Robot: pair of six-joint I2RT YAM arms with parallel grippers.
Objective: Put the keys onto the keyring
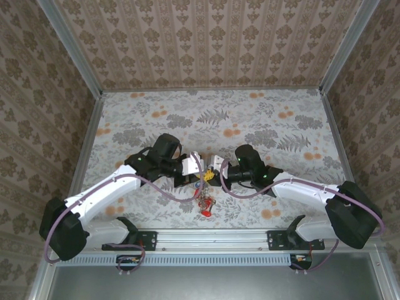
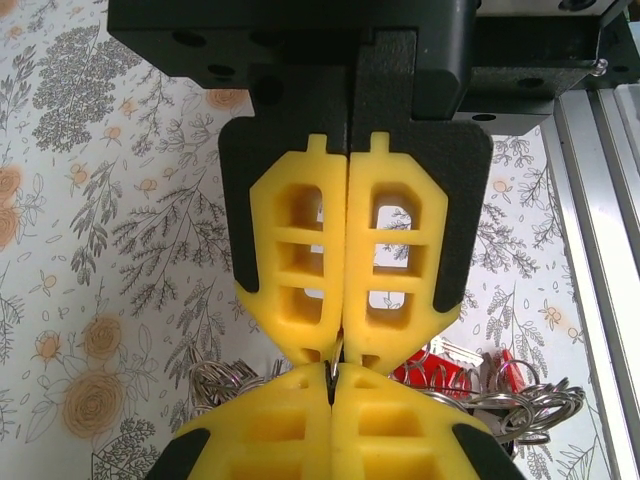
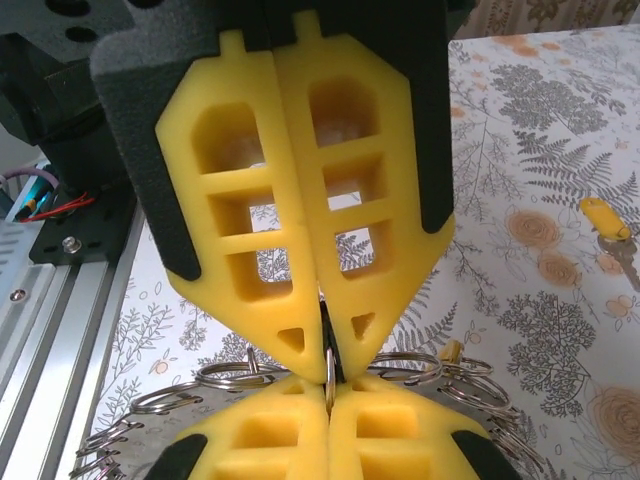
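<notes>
keyring (image 3: 329, 366): a thin silver edge held upright between the two grippers' tips, above the table's near middle; more wire loops fan out to either side below it.
left gripper (image 2: 330, 388): yellow fingers pressed together, clamped on the keyring's wire; in the right wrist view it faces the camera (image 3: 325, 338), tips down on the same wire.
right gripper (image 3: 328, 397): fingers together as well, pinching the keyring from the opposite side, tip to tip with the left; seen head-on from the left wrist (image 2: 341, 350).
keys (image 1: 205, 205): a bunch with red heads hangs under the meeting point of the grippers, just above the table; red plastic and silver loops also show beside the fingers (image 2: 432, 374).
yellow-headed key (image 3: 603, 217): lies flat on the table, well apart from the bunch, on its own.
table (image 1: 262, 119): covered in a pale floral cloth.
rail (image 2: 590, 200): aluminium, along the near edge.
</notes>
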